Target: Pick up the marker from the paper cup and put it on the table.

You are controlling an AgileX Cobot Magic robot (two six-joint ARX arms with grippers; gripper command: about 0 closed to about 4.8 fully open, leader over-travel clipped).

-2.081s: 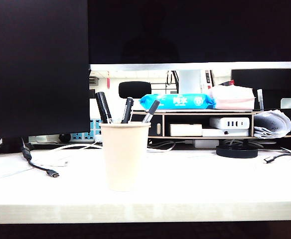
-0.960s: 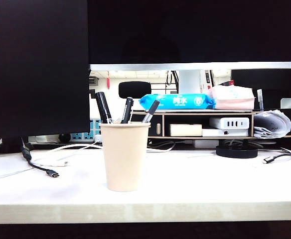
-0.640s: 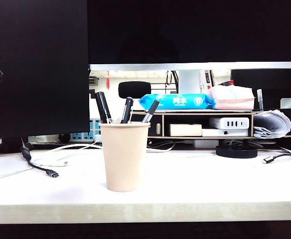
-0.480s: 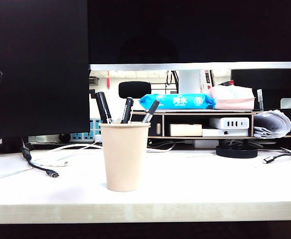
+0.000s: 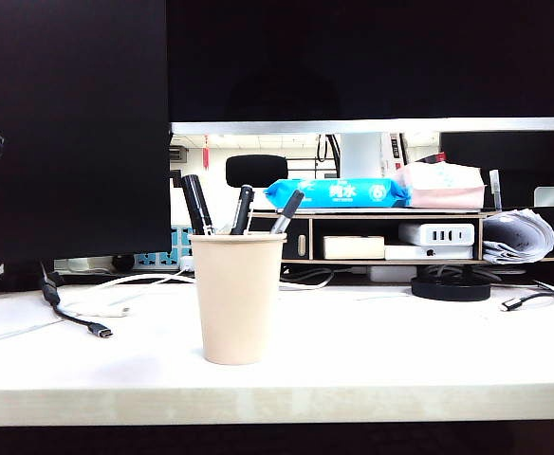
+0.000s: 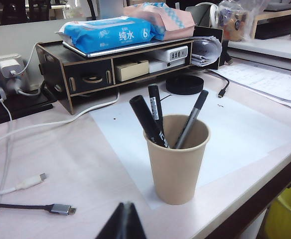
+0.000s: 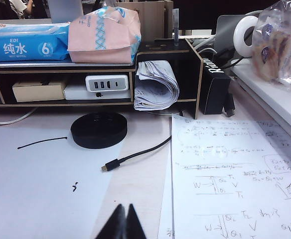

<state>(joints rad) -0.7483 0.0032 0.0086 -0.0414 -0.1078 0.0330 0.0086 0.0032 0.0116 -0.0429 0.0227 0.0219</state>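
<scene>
Fingers of the left gripper (image 6: 121, 221) are pressed together with nothing between them, hovering above the bench (image 6: 85, 164) just short of the paper cup (image 6: 177, 162); those of the right gripper (image 7: 120, 221) are likewise clenched and empty, over bare bench and papers well off to the side, the cup absent from its view. The marker (image 6: 148, 121) stands in the cup, long axis steeply tilted with its cap leaning away from the two slimmer pens beside it, so the left arm looks the nearer one for the pick.
</scene>
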